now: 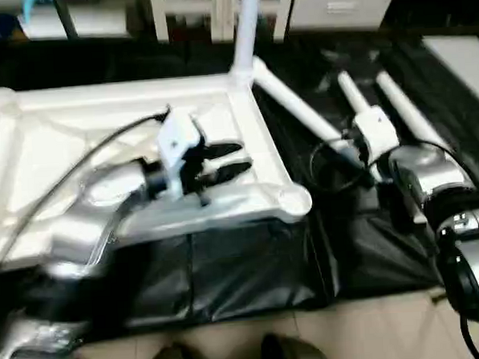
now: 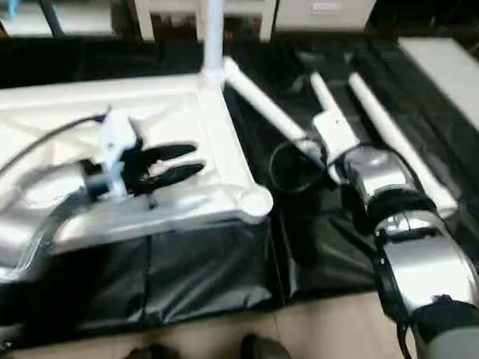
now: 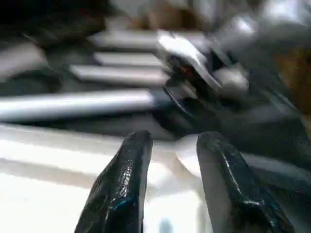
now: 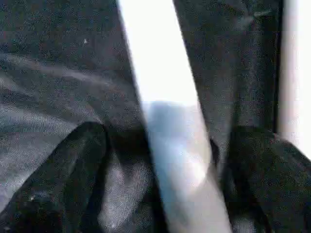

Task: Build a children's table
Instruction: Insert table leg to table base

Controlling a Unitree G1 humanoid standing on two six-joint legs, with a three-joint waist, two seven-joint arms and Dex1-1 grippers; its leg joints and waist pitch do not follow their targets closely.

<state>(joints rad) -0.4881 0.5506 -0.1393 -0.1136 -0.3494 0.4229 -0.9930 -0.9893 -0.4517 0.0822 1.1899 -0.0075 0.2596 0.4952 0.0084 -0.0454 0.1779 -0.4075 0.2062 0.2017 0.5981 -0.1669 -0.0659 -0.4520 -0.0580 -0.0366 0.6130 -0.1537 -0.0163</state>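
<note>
While the white table top (image 1: 124,121) lies upside down on the black sheet (image 1: 252,267), both claws hang close to its parts with nothing in them.

The left gripper (image 1: 234,161) hovers just over the top's underside near the right rim, its black fingers (image 3: 121,184) parted a little and empty, pointing toward the near right corner socket (image 1: 293,201). One leg (image 1: 246,26) stands upright in the far right socket; another leg (image 1: 300,108) lies slanting away from that same corner. The right gripper (image 4: 165,160) is spread wide, one finger (image 4: 58,179) on either side of a lying leg (image 4: 165,97), not clamped on it. Two more legs (image 2: 390,139) rest on the sheet just beside it.
</note>
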